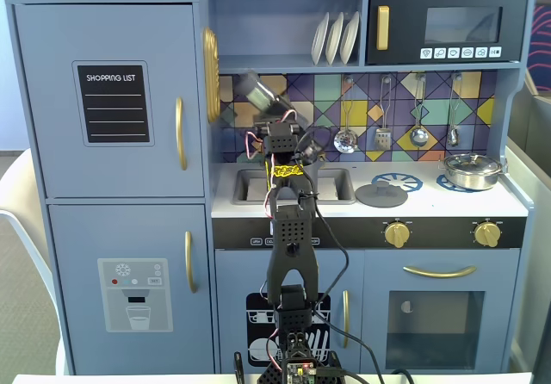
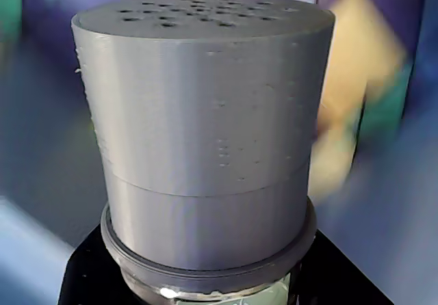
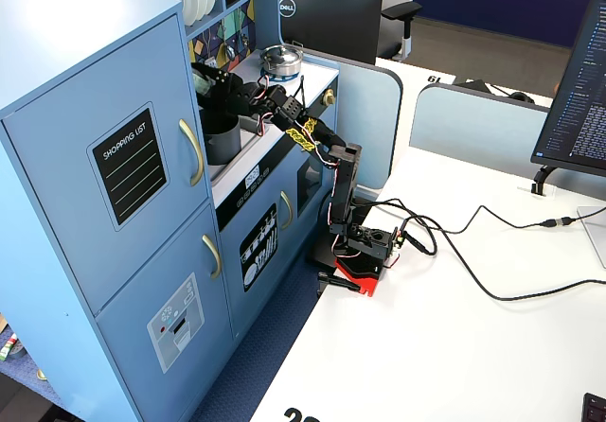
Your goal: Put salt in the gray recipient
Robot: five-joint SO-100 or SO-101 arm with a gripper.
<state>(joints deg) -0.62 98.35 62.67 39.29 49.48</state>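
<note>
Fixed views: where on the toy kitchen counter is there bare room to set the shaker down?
Bare countertop lies between the flat gray lid and the steel pan. The sink side is crowded: gray pot, arm, and claw holding the salt shaker tilted.

- salt [image 2: 205, 148]: matt gray plastic with fine layered ridges and a perforated top
- gray recipient [image 3: 223, 139]: matt dark gray
- steel pan [image 1: 471, 170]: shiny polished metal
- toy kitchen [image 1: 112, 255]: smooth painted blue panels, glossy gold handles

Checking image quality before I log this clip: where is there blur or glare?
Wrist view: the salt is sharp, the backdrop behind it smeared. In a fixed view the salt is motion-blurred and the steel pan glints. Another fixed view is evenly lit and sharp.
</note>
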